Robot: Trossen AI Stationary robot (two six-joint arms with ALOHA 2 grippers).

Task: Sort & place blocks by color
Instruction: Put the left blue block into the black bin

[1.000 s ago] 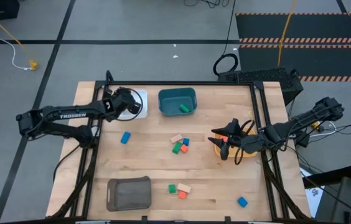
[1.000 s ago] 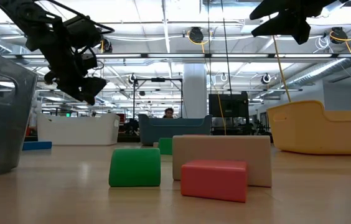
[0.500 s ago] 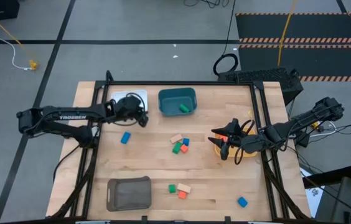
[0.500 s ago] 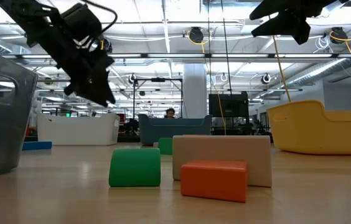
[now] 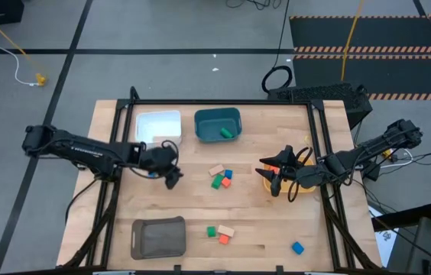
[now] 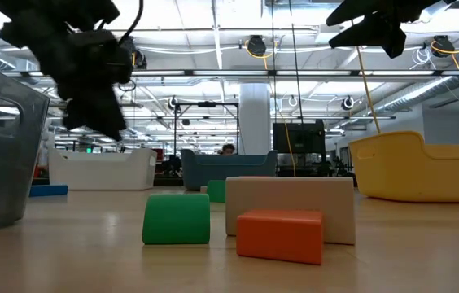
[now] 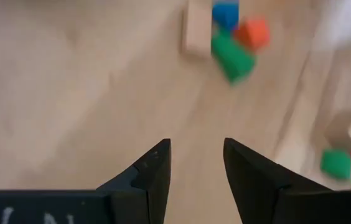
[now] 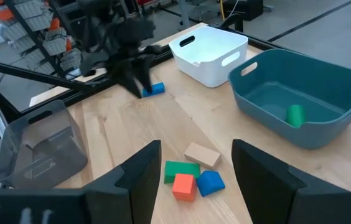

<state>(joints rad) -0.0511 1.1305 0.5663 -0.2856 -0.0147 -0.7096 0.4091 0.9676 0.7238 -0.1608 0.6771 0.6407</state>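
Observation:
My left gripper (image 5: 173,179) is open and hangs over bare table, between a lone blue block (image 8: 155,89) and the middle cluster. In the left wrist view the open fingers (image 7: 194,165) point toward that cluster: a tan brick (image 7: 197,34), a blue block (image 7: 225,12), a red-orange block (image 7: 254,32) and a green one (image 7: 231,56). A second group lies near the table's near edge: green (image 5: 211,231), tan (image 5: 226,230) and red-orange (image 5: 223,239). Another blue block (image 5: 298,247) sits near the near right corner. My right gripper (image 5: 277,174) is open over the yellow bin (image 5: 266,182).
A teal bin (image 5: 218,124) at the far edge holds a green block (image 5: 227,133). Beside it, to the left, stands a white bin (image 5: 159,124). A grey bin (image 5: 158,237) sits at the near left. Bare wood lies between the cluster and the grey bin.
My left gripper has swung from above the white bin toward the table's near edge and slightly right. It has passed the lone blue block and now hangs between it and the middle cluster. The right arm and the blocks have stayed where they were.

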